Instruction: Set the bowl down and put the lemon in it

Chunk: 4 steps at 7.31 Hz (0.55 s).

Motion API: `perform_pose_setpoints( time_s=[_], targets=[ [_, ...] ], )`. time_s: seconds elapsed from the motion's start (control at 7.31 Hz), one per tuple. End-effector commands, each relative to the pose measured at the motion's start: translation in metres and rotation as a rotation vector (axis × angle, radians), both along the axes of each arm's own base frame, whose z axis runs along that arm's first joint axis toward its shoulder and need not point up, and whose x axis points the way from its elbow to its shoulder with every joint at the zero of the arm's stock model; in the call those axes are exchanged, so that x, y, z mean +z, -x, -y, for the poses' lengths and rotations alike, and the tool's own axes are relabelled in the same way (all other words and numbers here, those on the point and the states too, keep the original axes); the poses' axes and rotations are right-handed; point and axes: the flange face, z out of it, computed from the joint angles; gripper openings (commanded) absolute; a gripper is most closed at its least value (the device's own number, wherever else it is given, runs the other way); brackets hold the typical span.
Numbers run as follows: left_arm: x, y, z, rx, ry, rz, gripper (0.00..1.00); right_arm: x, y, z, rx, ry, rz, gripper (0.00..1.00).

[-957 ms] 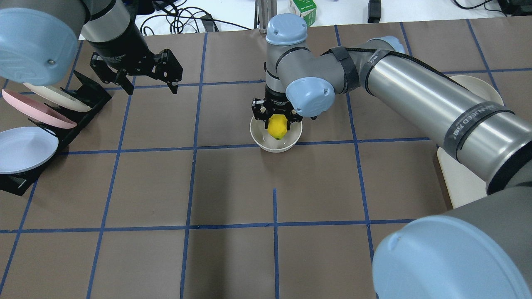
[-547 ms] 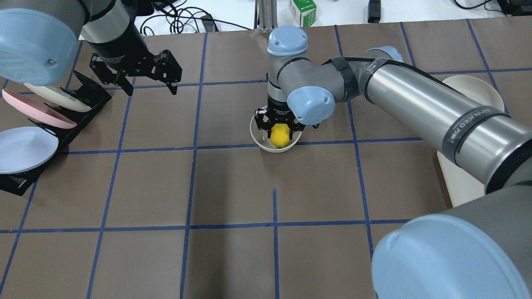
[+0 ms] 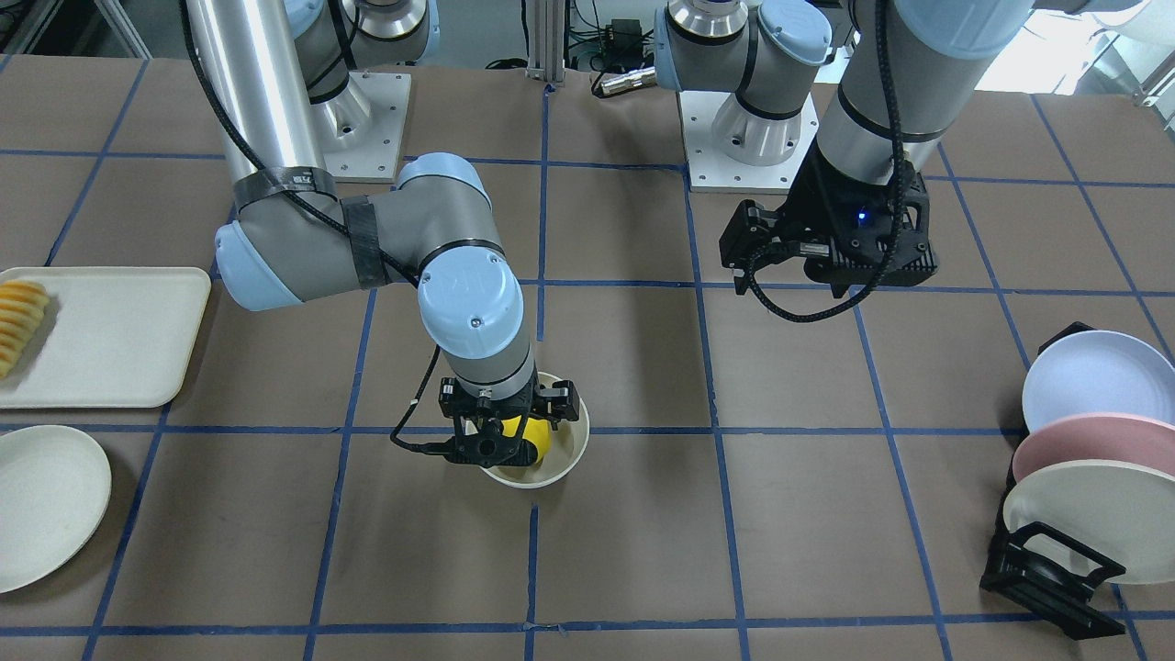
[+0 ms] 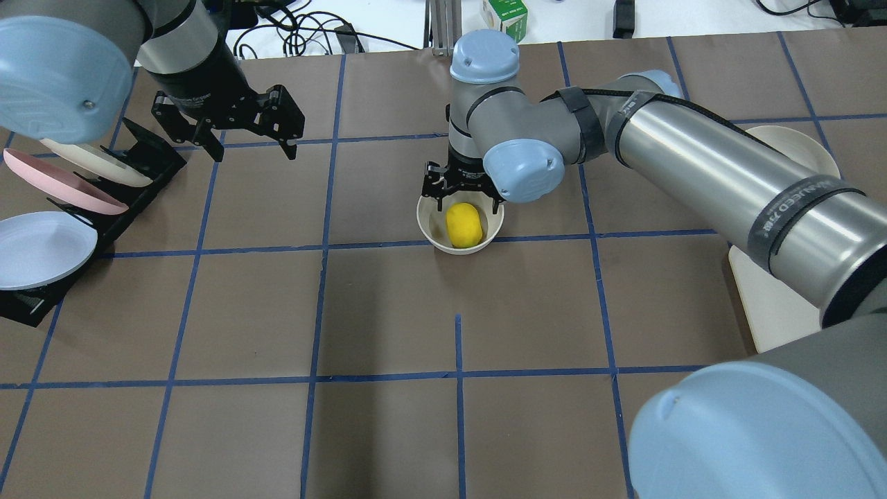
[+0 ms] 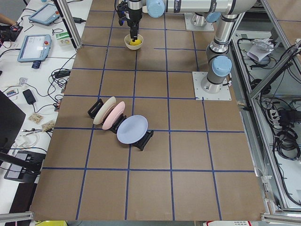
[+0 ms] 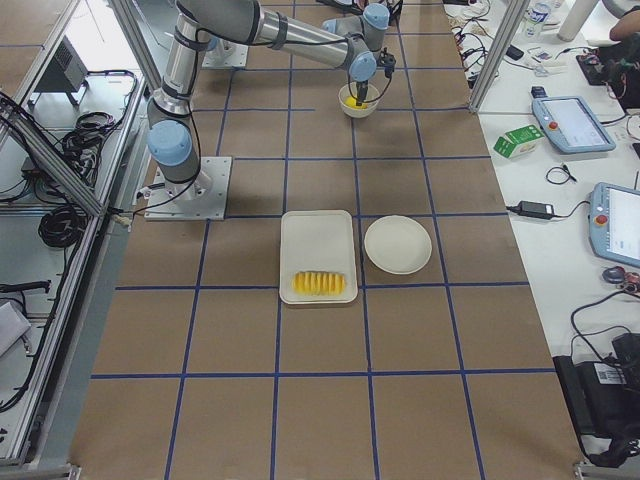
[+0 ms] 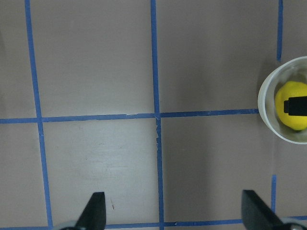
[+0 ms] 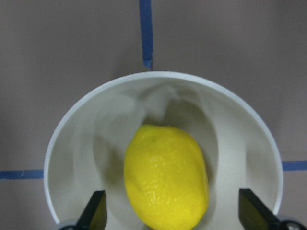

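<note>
The off-white bowl (image 4: 424, 223) stands upright on the brown table near its middle. The yellow lemon (image 4: 463, 224) lies inside it, apart from the fingers. My right gripper (image 4: 463, 195) hangs open just over the bowl. The right wrist view shows the lemon (image 8: 166, 177) in the bowl (image 8: 158, 79), with open fingertips (image 8: 98, 211) on either side. My left gripper (image 4: 249, 138) is open and empty, far left near the plate rack. The left wrist view shows the bowl (image 7: 266, 110) and lemon (image 7: 288, 117) at its right edge. The front view shows the bowl (image 3: 571, 456) and lemon (image 3: 536, 439) too.
A black rack (image 4: 138, 163) with white, pink and cream plates stands at the table's left edge. A cream tray (image 3: 101, 335) with sliced yellow food (image 3: 18, 321) and a shallow cream plate (image 3: 41, 514) lie on the robot's right side.
My right gripper lowered the lemon into the bowl, let it go, and drew up and back a little. The left arm has barely moved.
</note>
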Motion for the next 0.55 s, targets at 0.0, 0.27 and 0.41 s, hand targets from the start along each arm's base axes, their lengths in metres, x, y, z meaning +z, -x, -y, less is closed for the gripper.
perform_pose_setpoints(
  time_s=[0.0,0.27,0.41],
  targets=[
    [0.0,0.0,0.001,0.008,0.001,-0.003,1.0,0.078,0.047,-0.003,-0.057,0.047,-0.016,1.0],
    [0.003,0.0,-0.001,0.008,0.006,0.002,1.0,0.141,0.138,-0.009,-0.076,0.06,-0.035,1.0],
    [0.0,0.0,0.001,0.008,0.0,0.0,1.0,0.155,0.167,-0.022,-0.088,0.03,-0.048,1.0]
  ],
)
